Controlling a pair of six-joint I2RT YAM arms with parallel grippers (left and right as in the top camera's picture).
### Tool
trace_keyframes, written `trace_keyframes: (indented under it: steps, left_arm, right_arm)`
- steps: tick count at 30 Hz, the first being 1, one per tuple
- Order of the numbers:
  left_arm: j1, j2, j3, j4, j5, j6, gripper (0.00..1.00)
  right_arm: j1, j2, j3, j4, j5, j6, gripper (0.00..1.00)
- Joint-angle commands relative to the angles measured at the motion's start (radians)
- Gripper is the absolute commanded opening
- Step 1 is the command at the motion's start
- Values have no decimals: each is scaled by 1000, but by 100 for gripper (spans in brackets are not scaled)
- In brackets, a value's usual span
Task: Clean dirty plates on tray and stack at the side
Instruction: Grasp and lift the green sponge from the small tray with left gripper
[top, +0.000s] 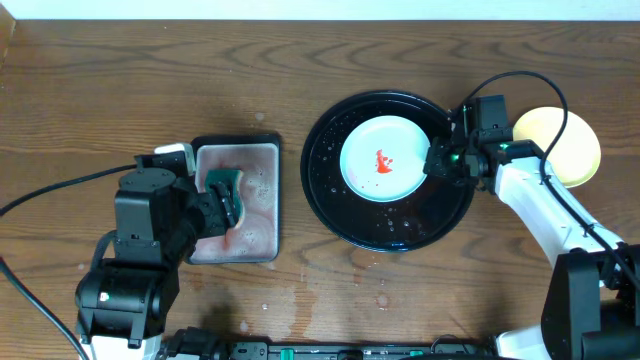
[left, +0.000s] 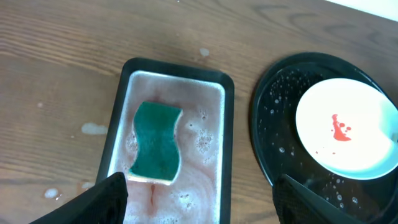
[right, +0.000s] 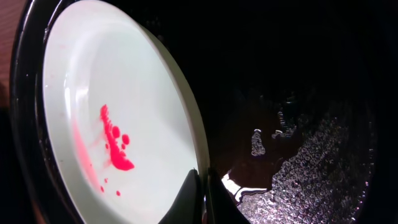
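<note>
You have two small plates in view: one pale mint-green round plate (top: 402, 148) right of centre and one pale yellow round plate (top: 578, 150) at upper right. Count one large glossy black round tray (top: 400, 226), one small black-rimmed rectangular tray (top: 255, 215) and one green sponge (left: 157, 142).

Open table (top: 292, 215) between sponge tray (top: 240, 140), black tray (top: 328, 215) — right arm (top: 530, 195) over rim.

Green sponge (left: 155, 143) flat in small rectangular tray (left: 180, 68) of pinkish foamy water; wet spots (left: 93, 129) on wood table (left: 56, 74).
</note>
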Motion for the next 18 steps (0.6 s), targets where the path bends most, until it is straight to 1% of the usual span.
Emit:
trace_keyframes:
  steps: [1,2,3,4,5,7,10,14,18]
  left_arm:
    - [2,0,2,-7,-5,14,75]
    - [2,0,2,-7,-5,14,75]
    - [2,1,2,-9,-6,14,75]
    - [2,4,2,-14,-23,14,75]
    - [2,8,2,-21,-40,14,75]
    - [2,44,2,-61,-113,13,75]
    - [2,100,2,-73,-118,13,75]
    - [2,239,2,-60,-121,3,75]
    - [2,362,2,-54,-172,-32,75]
  right_arm:
    - [24,-10,8,2,5,22,27]
    - [26,-10,8,2,5,22,33]
    - [28,-10,8,2,2,22,36]
    - [28,-11,8,2,-6,22,45]
    - [27,-11,8,3,-12,22,49]
    - [14,-32,21,-18,-37,21,48]
    - [2,-94,45,-59,-35,-2,46]
    - [-1,-275,54,-104,-10,-68,48]
    - [-1,-382,53,-156,40,-93,49]
